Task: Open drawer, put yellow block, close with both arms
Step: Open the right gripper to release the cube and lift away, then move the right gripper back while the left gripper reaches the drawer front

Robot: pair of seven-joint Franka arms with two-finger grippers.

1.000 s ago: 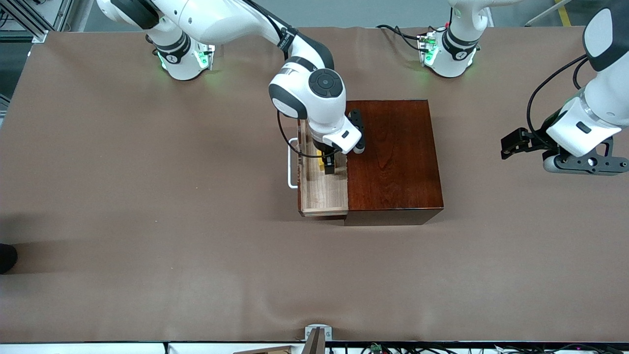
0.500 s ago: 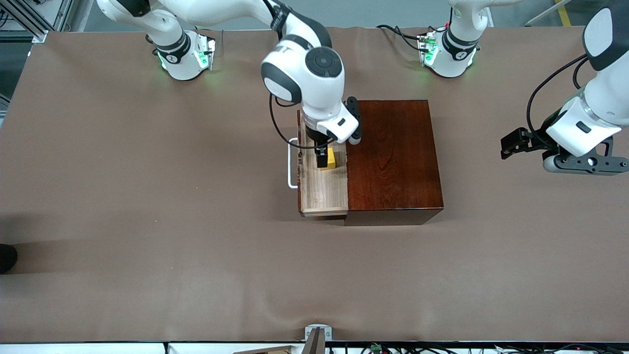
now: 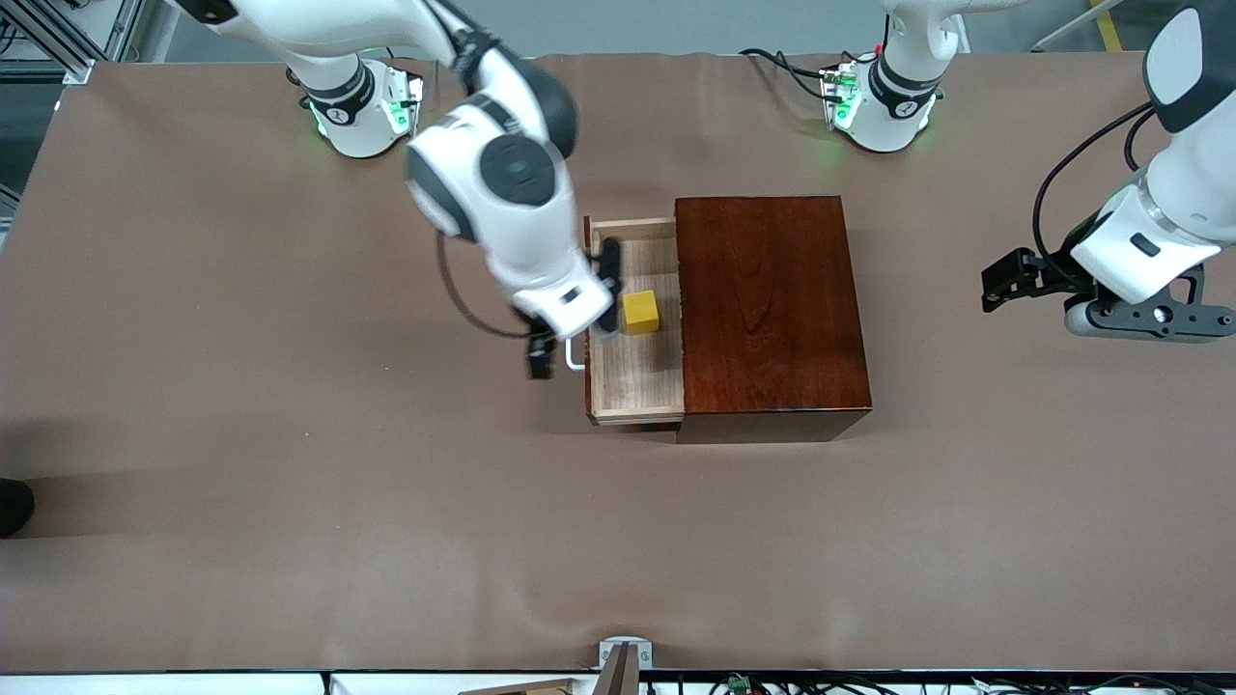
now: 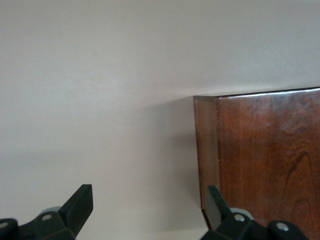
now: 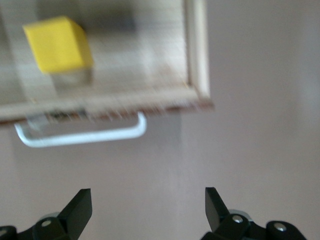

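Drawer [image 3: 635,386] stands pulled out of dark wooden box [image 3: 772,309] toward right arm's end of counter [image 3: 241,434], pale tray exposed. Yellow block [image 3: 640,312] sits on tray floor, about mid-length, close to the box side, w/ nothing touching it; right wrist view shows it [image 5: 57,44] inside the tray w/ white bar handle [image 5: 80,136] just outside the drawer front. Right claw [image 3: 555,362] hangs over bare counter just beside handle [image 3: 575,365], fingers spread wide & empty; both fingertips [image 5: 80,206] show apart in wrist view, nothing btwn them. Left arm waits at its own end of counter, well apart from box. Left claw [image 3: 1004,280] is up over bare counter there, fingers spread, holding nothing; its wrist view shows box corner [image 4: 260,150] ahead and open fingertips [image 4: 80,202].
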